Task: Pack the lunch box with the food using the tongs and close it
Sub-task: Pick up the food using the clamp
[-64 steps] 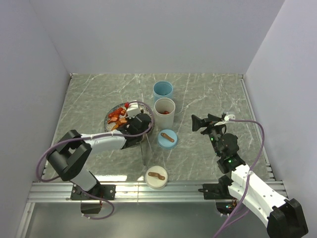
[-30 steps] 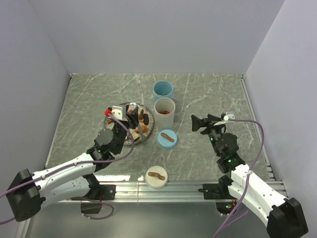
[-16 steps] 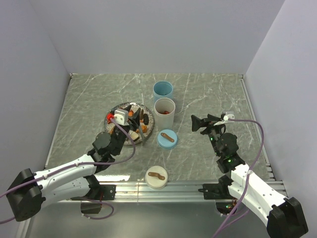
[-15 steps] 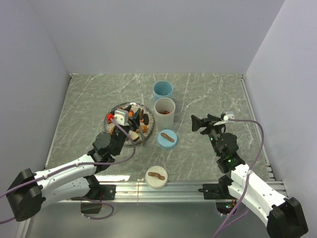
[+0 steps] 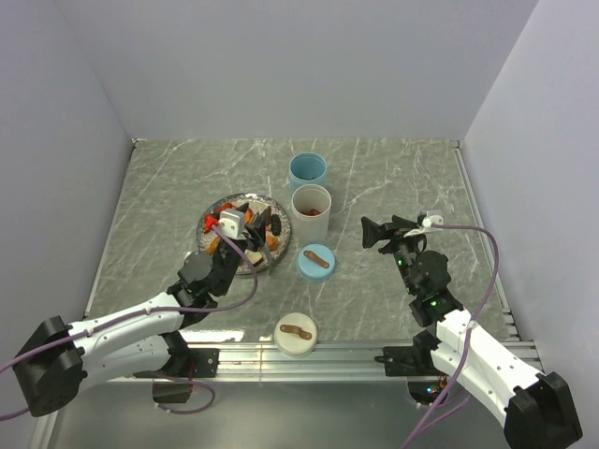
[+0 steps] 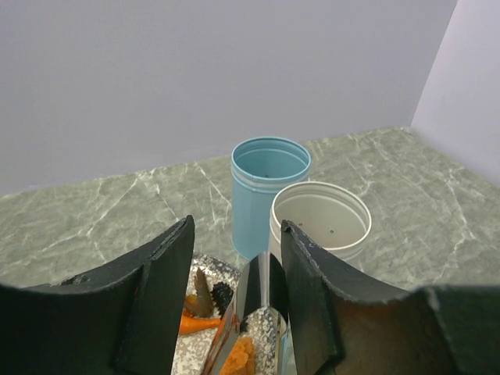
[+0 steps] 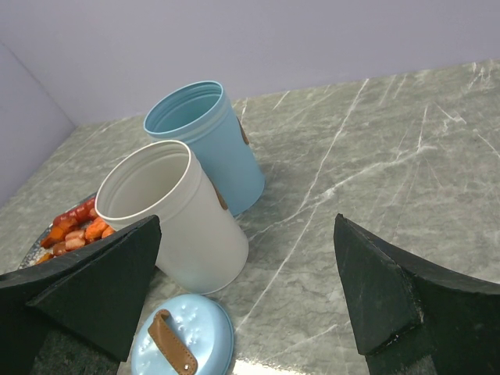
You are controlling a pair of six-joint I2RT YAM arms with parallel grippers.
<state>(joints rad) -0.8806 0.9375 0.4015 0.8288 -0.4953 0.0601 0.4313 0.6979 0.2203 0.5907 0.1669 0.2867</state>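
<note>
My left gripper (image 5: pixel 260 227) hangs over the speckled plate (image 5: pixel 210 222), part open around the tongs (image 6: pixel 264 291), whose shiny arms run up between its fingers. The food (image 6: pixel 234 355), orange, brown and black bits, lies on that plate right under the tongs, and it also shows as red and orange pieces (image 7: pixel 74 226) in the right wrist view. The lunch box stands just right of the plate as a white cup (image 5: pixel 311 213) and a blue cup (image 5: pixel 307 170), both lidless. My right gripper (image 5: pixel 374 232) is open and holds nothing, to the right of the cups.
A blue lid (image 5: pixel 316 261) with a brown strap lies in front of the white cup. A white lid (image 5: pixel 296 334) lies near the table's front rail. Grey walls close in the table on three sides.
My left gripper has risen over the plate, with the tongs still in it. The right arm has not moved.
</note>
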